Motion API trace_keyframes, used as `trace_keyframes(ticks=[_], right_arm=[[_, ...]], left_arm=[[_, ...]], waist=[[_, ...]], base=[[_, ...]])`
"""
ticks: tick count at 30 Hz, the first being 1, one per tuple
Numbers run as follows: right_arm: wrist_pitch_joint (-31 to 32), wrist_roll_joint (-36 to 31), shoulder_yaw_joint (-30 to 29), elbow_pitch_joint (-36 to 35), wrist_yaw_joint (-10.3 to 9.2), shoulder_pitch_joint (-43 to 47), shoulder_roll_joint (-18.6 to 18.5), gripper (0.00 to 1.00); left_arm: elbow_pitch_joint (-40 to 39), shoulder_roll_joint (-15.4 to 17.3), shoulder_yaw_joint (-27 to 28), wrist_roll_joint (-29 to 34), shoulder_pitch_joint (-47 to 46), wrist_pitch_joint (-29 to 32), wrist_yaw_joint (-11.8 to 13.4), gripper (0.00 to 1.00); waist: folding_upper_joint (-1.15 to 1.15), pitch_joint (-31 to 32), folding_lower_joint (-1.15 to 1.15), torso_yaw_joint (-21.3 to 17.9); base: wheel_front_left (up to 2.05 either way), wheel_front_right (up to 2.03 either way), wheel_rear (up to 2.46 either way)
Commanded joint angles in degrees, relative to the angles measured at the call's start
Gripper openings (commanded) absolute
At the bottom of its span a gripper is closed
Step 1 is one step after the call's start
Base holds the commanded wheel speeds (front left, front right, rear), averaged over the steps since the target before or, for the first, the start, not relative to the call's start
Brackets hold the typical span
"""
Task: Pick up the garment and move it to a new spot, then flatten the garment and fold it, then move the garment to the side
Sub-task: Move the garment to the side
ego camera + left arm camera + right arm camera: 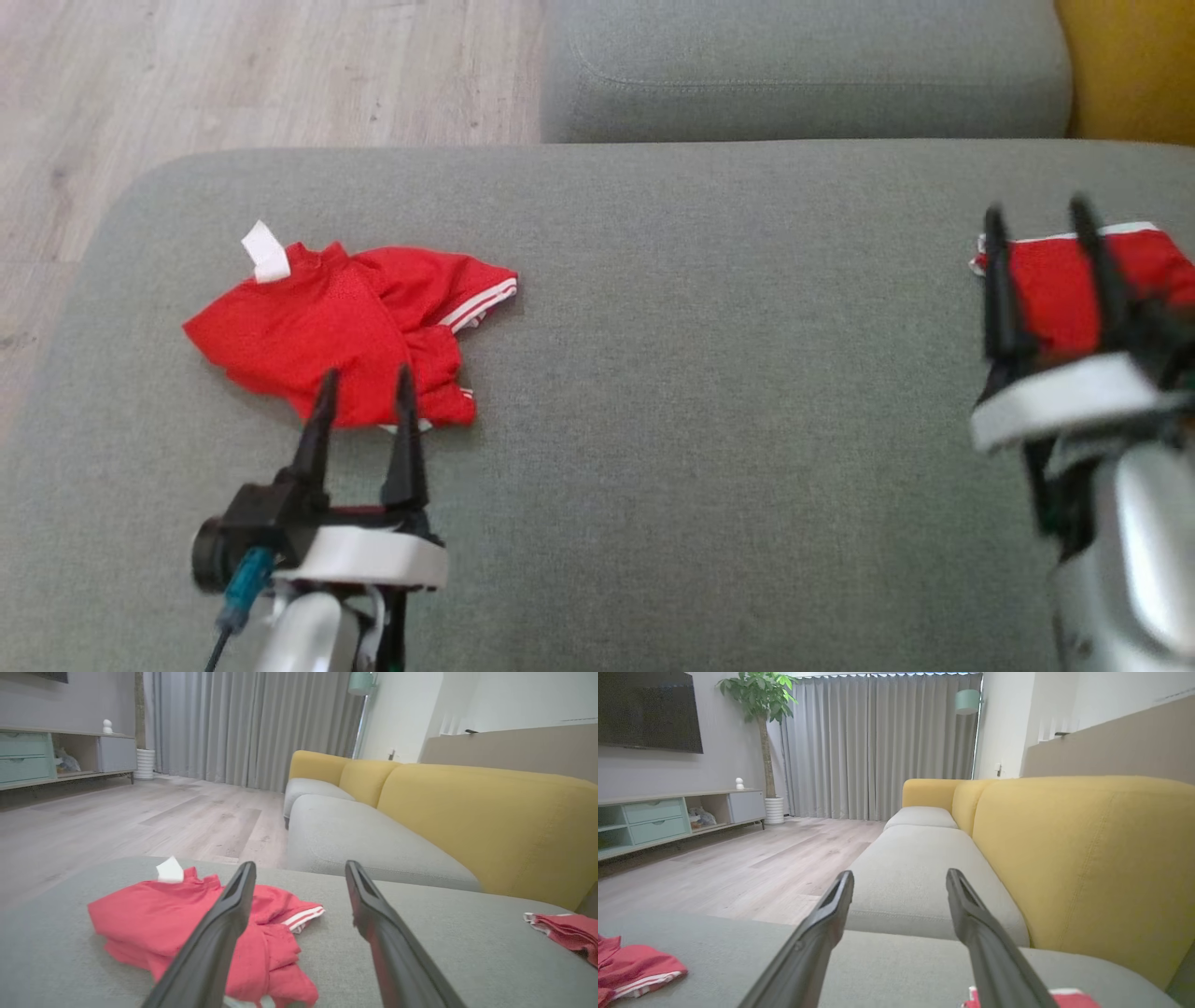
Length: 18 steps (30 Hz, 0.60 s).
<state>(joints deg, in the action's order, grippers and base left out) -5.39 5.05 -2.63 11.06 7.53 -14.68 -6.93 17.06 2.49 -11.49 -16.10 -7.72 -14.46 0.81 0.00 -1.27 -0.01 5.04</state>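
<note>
garment point(317, 327): crumpled red heap, left on the grey sofa seat point(709, 373)
left claw point(366, 371): apart, empty, over its near edge, prob lining up a grab
right claw point(1036, 208): apart too, by second red piece point(1055, 280)

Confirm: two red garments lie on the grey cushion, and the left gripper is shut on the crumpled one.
Wrong on the grip: the left gripper is open by the crumpled garment, not shut on it, as the left wrist view shows. The rest stands.
</note>
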Motion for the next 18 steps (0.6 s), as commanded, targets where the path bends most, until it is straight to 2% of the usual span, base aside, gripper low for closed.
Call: trace_keyframes(ticks=[1,9,18], right_arm=[[-1.09,-0.13,1.27,-1.79,-0.04,1.07,0.78,1.00],[-6.52,0.11,1.08,0.37,-0.04,9.41,3.56,1.00],[-9.22,4.25,2.95,0.99,-0.04,13.60,4.03,1.00]], left_arm=[[-1.91,0.39,2.45,0.34,-0.95,-0.54,0.30,1.00],[-1.74,0.39,2.38,1.71,1.60,-0.54,-0.61,1.00],[-2.20,0.39,2.26,2.88,3.43,-0.54,-1.62,1.00]], waist=[[0.00,0.09,0.01,0.04],[0.00,1.04,0.01,0.04],[0.00,1.48,0.01,-0.63]], base=[[0.00,0.00,0.00],[0.00,0.00,0.00],[0.00,0.00,0.00]])
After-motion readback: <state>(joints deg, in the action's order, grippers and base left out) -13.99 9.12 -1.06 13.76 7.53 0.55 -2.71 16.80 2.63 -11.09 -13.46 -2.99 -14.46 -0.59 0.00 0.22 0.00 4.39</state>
